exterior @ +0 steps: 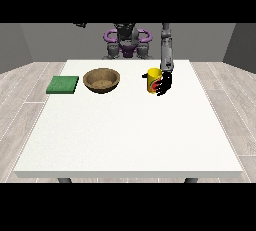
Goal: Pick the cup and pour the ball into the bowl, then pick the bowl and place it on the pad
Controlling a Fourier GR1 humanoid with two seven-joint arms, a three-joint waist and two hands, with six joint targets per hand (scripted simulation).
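Table [125,140]: its bare white front lies nearest the camera, and only the tops of its legs show at the lower edge.
Cup [154,80]: yellow, upright on the table, right of the bowl; its right side is covered by the hand.
Ball: cannot be made out; the cup's inside is hidden.
Hand at the view's right [165,83]: black, hanging from a near-vertical grey forearm, fingers curled against the cup's side.
Other hand [80,25]: only a dark bit at the top left; its fingers are unreadable.
Bowl [101,80]: brown, between pad and cup, apart from both.
Pad [63,84]: green, flat, near the table's left edge.
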